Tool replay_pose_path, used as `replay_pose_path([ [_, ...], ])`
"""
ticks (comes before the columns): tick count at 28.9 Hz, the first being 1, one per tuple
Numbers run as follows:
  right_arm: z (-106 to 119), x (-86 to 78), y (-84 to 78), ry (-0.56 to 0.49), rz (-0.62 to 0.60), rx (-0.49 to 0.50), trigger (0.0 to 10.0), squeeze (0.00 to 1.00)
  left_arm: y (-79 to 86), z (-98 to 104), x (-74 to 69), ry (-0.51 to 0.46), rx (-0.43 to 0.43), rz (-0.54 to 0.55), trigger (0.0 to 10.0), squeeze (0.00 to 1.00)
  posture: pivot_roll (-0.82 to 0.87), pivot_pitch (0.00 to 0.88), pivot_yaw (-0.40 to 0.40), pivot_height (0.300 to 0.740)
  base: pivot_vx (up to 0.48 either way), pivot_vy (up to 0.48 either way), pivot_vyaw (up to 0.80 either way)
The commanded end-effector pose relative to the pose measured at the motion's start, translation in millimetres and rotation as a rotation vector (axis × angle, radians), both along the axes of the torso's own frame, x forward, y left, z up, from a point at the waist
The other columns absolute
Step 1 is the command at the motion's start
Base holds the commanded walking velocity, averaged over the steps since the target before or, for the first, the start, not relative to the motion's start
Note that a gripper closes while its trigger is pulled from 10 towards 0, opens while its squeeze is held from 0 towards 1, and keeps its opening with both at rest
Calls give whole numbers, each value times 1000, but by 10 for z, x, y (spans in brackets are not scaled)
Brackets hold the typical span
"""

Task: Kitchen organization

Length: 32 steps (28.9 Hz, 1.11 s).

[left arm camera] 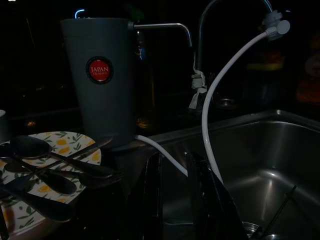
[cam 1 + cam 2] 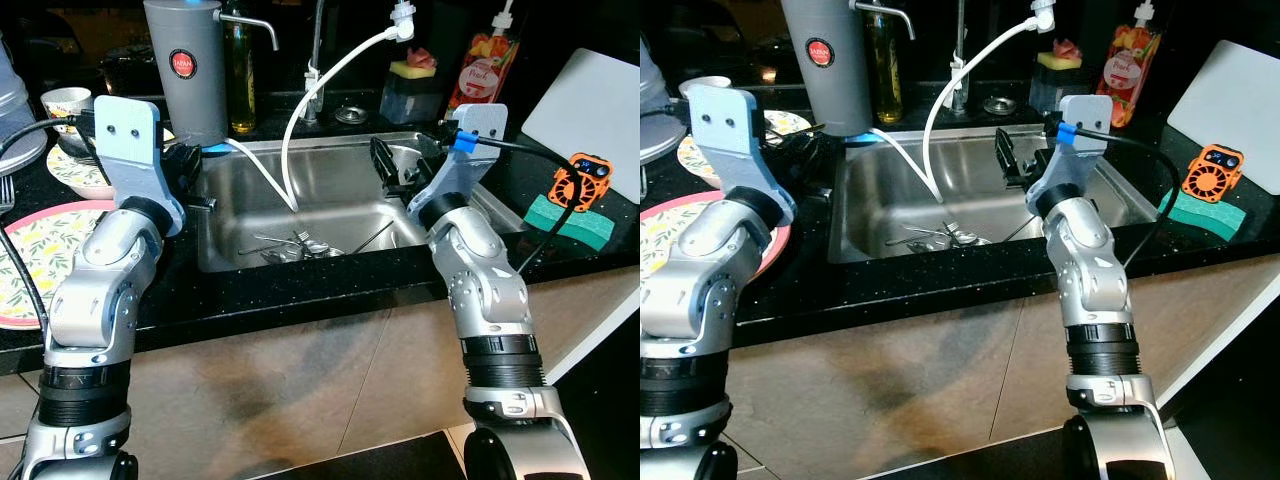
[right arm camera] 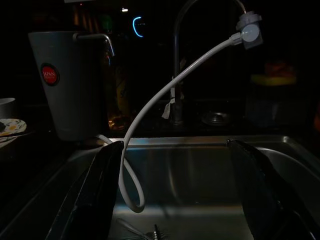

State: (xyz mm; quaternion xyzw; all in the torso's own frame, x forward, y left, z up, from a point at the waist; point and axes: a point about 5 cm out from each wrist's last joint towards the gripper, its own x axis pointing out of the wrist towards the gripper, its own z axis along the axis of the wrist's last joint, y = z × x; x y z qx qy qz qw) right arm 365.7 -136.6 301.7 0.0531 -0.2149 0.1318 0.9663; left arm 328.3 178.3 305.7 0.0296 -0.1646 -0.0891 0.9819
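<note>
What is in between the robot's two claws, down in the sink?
In the left eye view, the white hose hangs between the left gripper and right gripper. Below it, forks and spoons lie in the sink.

- Head stereo pair: looks forward and down from above both silver arms onto the steel sink [image 2: 330, 200] set in a black counter [image 2: 300, 290]. The right eye frames the same scene slightly shifted sideways.
- Left wrist camera: low at counter level, near the sink's left rim, facing the grey water filter [image 1: 102, 80] and the white hose [image 1: 220, 90].
- Right wrist camera: low over the basin, facing its back wall and the tap [image 3: 180, 60].
- Shared by all four: filter, hose, sink basin.
</note>
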Motion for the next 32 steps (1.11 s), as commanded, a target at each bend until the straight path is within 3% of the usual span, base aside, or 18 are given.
replay_pose_path([
  [1, -23, -21, 13, 8, 8, 3, 10000, 0, -18, -6, -37, 1, -9, -9, 10000, 0, -4, 114, -32, 740, -259, 0, 0],
  [28, -21, -33, 50, 21, 24, 1, 10000, 0, -26, -40, -55, 28, -8, -14, 10000, 0, -10, 123, -40, 740, -293, 0, 0],
  [32, -15, -35, 55, 22, 27, 2, 10000, 0, -18, -49, -52, 41, -6, -6, 10000, 0, -11, 123, -41, 740, 0, 0, 0],
])
